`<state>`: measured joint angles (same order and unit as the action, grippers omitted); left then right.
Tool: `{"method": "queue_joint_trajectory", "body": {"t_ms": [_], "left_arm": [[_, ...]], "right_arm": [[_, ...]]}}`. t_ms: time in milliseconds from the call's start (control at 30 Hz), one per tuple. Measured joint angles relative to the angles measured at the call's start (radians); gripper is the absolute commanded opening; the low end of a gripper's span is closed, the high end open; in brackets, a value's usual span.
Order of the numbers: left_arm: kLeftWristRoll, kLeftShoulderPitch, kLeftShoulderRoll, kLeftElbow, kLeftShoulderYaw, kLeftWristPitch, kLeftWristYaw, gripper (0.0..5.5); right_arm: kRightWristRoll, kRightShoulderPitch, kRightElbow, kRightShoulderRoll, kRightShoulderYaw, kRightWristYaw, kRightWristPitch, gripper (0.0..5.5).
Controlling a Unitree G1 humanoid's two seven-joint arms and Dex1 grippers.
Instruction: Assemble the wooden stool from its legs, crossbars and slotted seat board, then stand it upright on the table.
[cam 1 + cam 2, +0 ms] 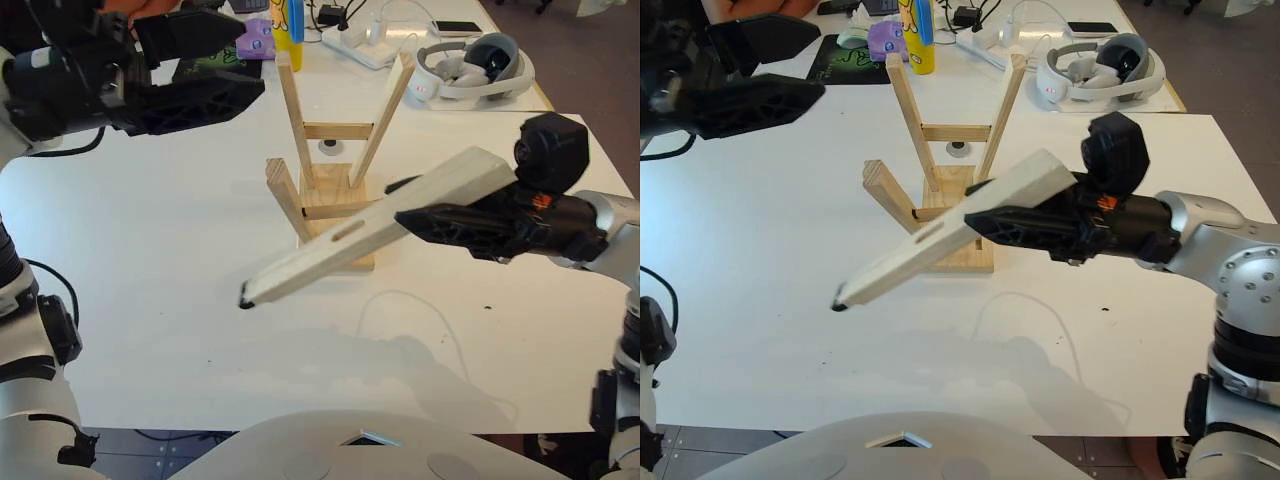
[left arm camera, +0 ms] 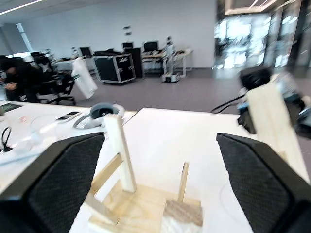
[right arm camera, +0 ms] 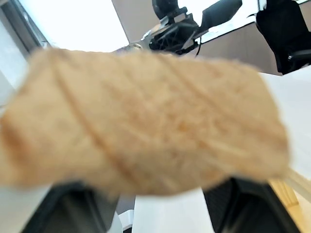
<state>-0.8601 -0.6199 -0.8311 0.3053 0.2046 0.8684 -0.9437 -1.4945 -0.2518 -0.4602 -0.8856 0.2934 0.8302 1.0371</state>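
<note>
1. Clamping the long pale slotted wooden leg (image 1: 330, 250) by one end, tilted above the white surface (image 1: 150, 250), the right tool (image 1: 400, 205) risks it pivoting.
2. Swinging could topple the pale wooden leg-and-crossbar frame (image 1: 330, 190) just behind.
3. The left tool (image 1: 248, 58), spread wide, braces nothing.

Left tool (image 1: 248, 60), right tool (image 1: 396, 202) black; right forearm (image 1: 1220, 240) silver.

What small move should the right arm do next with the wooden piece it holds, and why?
Probably tilt the slotted piece more upright and lower its free end toward the seat board: the right gripper holds it slanted in the air near the board, where three legs already stand.
</note>
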Motion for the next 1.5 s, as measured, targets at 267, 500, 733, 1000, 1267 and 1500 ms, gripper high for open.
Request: {"method": "queue_joint_trajectory", "body": {"t_ms": [267,500,733,1000,1267,1500], "left_arm": [[0.272,0.541,-0.224,-0.035,-0.067,-0.159,-0.180,3.39],[0.332,0.710,-0.054,0.124,-0.242,-0.243,-0.101,2.33],[0.495,0.656,0.246,0.218,-0.490,-0.329,0.166,1.23],[0.765,0.540,0.422,0.075,-0.706,-0.381,0.355,0.05],[0.853,0.487,0.492,-0.080,-0.707,-0.386,0.426,0.00],[0.926,0.459,0.485,-0.094,-0.738,-0.391,0.424,0.00]], "right_arm": [[0.131,0.164,0.020,-0.086,0.133,0.112,-0.009,2.06],[0.386,0.248,0.123,-0.208,0.141,0.292,-0.083,2.06],[0.508,0.182,0.265,-0.242,0.102,0.367,-0.138,2.06],[0.539,0.072,0.304,-0.214,0.041,0.373,-0.146,2.06],[0.544,0.064,0.310,-0.202,0.024,0.383,-0.146,2.06],[0.544,0.028,0.310,-0.195,0.008,0.383,-0.142,2.06]]}}
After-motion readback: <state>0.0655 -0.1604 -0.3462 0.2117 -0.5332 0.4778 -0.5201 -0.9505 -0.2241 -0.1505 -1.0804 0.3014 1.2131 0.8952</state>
